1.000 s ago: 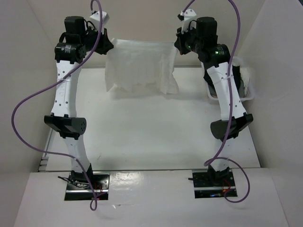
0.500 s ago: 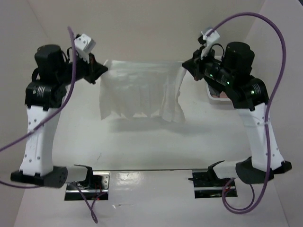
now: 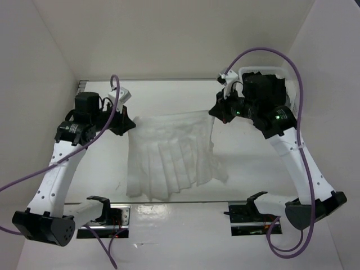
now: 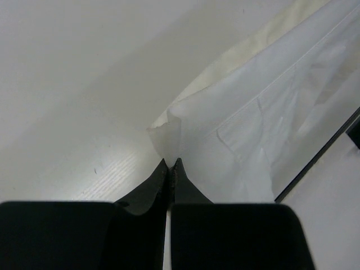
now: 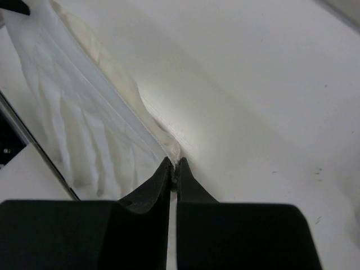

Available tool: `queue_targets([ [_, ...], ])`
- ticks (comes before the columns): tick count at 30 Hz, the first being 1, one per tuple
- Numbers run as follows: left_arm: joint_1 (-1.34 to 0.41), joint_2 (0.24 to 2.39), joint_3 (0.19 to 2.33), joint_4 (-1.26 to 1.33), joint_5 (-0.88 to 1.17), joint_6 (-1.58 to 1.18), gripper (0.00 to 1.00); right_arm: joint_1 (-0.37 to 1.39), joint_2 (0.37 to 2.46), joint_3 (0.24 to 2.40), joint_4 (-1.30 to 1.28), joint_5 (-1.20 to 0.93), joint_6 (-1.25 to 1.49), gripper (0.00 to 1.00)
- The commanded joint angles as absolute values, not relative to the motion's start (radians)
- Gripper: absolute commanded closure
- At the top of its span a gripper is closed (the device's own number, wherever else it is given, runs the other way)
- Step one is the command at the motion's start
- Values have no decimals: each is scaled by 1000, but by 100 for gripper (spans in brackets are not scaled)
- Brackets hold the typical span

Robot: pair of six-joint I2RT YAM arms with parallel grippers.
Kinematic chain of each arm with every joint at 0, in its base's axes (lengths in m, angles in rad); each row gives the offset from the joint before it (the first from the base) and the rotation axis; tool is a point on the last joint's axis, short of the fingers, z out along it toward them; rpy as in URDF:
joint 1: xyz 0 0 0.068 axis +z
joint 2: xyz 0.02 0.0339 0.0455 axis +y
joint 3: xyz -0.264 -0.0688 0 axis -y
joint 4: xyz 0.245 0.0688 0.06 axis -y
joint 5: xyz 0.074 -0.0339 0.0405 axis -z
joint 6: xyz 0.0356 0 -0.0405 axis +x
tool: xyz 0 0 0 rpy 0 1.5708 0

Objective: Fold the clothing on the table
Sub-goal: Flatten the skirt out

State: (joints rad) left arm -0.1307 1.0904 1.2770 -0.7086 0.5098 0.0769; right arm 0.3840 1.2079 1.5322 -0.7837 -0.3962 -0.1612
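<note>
The clothing is a white pleated garment, spread between the two arms over the table. Its top edge is stretched from corner to corner and its hem reaches the table's near edge. My left gripper is shut on the top left corner, and my right gripper is shut on the top right corner. In the left wrist view the closed tips of the left gripper pinch a fold of the clothing. In the right wrist view the right gripper pinches the edge of the clothing.
A clear plastic bin stands at the back right, partly hidden behind the right arm. White walls close in the left, back and right sides. A thin grey rail runs along the near edge, on the table side of the arm bases.
Both arms have come down and toward the near edge, still holding the corners. The clothing went from hanging high at the back to hanging lower and nearer the table's front.
</note>
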Motion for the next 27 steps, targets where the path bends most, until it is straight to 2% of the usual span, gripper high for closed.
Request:
queue_targets([
  [1,-126,1075,1203,-701,356,159,100,377,1215,1435,-720,-287,-190,100],
  [6,-126,1126,1091,-591,331,160,100,416,1291,1325,-620,-235,-201,100],
  [11,-126,1259,1071,-502,275,160,100,425,1439,1314,-534,-183,-212,100],
  [21,-126,1578,1317,-416,199,141,100,416,1672,1505,-442,-72,-253,100],
  [27,-117,1666,1446,-391,189,130,100,348,1722,1618,-417,-40,-272,100],
])
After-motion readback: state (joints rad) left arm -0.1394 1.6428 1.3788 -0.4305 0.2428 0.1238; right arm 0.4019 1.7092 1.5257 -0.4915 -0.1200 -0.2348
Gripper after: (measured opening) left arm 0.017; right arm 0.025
